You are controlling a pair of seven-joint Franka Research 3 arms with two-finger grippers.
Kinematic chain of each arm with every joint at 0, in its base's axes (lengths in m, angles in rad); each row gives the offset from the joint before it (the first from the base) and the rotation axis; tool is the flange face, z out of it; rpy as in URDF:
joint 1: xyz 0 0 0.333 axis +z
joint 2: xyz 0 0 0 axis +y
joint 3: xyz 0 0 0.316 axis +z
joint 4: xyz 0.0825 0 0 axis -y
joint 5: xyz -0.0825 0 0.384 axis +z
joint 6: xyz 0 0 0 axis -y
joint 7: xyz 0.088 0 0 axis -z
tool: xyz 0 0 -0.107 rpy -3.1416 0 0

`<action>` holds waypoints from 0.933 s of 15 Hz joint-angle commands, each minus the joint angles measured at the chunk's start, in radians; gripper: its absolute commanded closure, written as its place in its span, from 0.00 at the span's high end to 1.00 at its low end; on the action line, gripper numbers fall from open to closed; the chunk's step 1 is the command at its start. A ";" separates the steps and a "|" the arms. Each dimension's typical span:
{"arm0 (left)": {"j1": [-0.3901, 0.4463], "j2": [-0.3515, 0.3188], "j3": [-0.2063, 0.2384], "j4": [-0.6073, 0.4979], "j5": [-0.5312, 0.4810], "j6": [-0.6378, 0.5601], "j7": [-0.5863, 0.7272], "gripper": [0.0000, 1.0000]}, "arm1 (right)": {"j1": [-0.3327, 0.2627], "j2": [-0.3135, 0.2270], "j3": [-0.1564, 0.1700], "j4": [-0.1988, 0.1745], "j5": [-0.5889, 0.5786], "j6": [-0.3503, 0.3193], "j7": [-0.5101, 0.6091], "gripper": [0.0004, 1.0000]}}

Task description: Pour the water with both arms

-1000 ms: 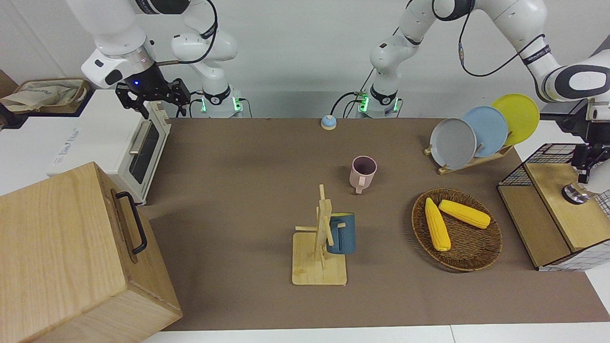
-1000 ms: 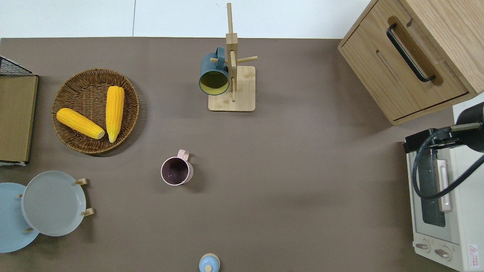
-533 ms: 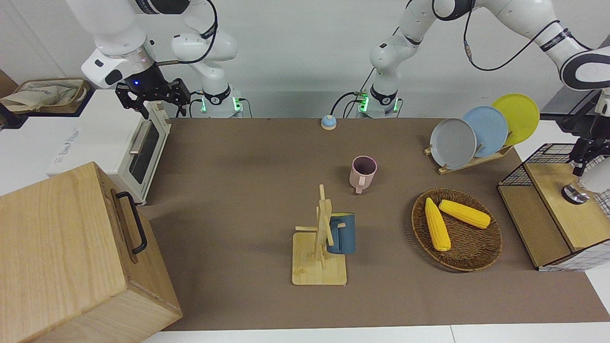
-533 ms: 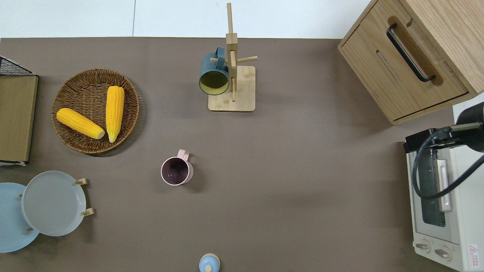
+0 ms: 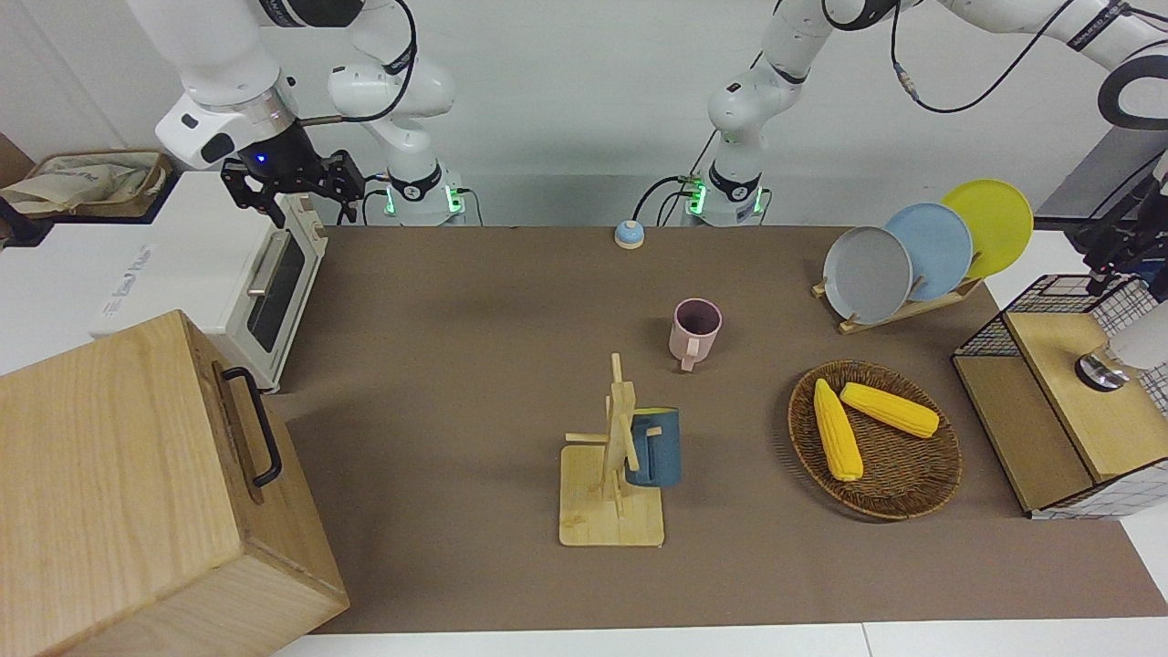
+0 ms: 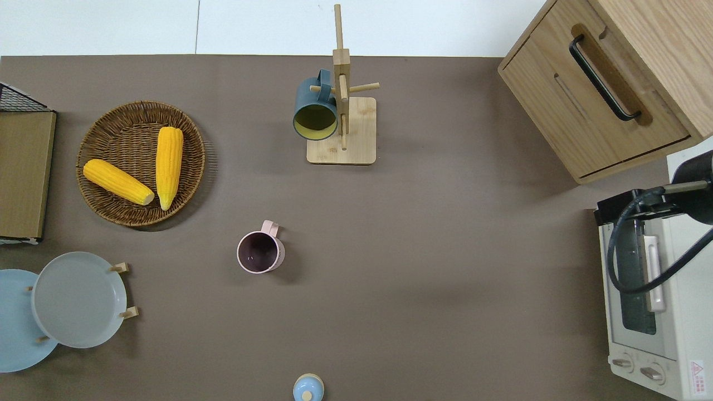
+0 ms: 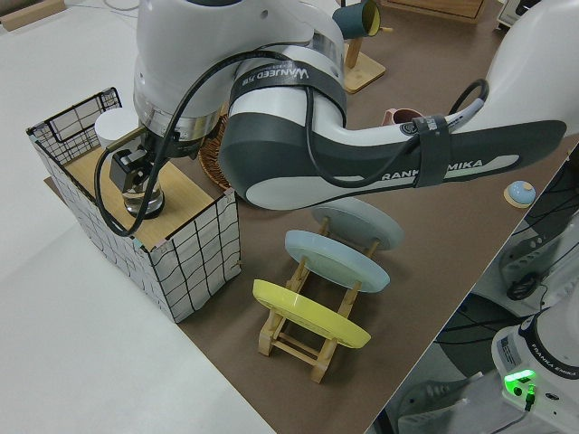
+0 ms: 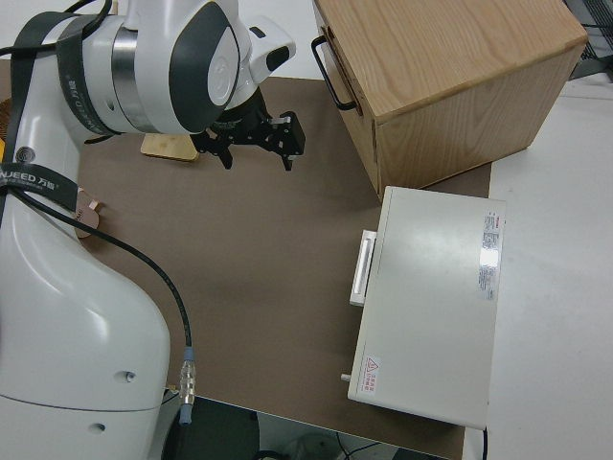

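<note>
The left gripper [image 7: 136, 172] is held above a steel-capped white bottle [image 5: 1115, 358] on the wire-sided shelf [image 7: 185, 194]; its fingers are spread. The right gripper [image 5: 285, 187], fingers spread and empty, is parked. The pink mug [image 6: 260, 252] is left mid-table. Moving up and away from the bottle is judged the step in hand.

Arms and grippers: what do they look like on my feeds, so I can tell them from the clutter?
Both arms are glossy white, rounded jointed segments with dark bands; the left side view shows lettering reading FRANKA EMIKA. Loose black cables run along them. The right gripper is black with a small blue wrist light above it; the left gripper is black too. Green lights glow at the bases.
</note>
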 commanded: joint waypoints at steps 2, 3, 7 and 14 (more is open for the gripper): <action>-0.076 -0.046 -0.013 -0.001 0.120 -0.131 -0.130 1.00 | -0.003 -0.008 0.001 0.000 0.005 -0.005 -0.017 0.99; -0.089 -0.054 -0.013 -0.001 0.122 -0.163 -0.156 1.00 | -0.003 -0.008 0.001 0.000 0.005 -0.005 -0.017 0.99; -0.135 -0.091 -0.043 -0.001 0.120 -0.226 -0.170 1.00 | -0.003 -0.008 0.001 0.000 0.005 -0.005 -0.017 0.99; -0.276 -0.106 -0.085 -0.003 0.120 -0.330 -0.371 1.00 | -0.003 -0.008 0.001 0.000 0.005 -0.005 -0.017 0.99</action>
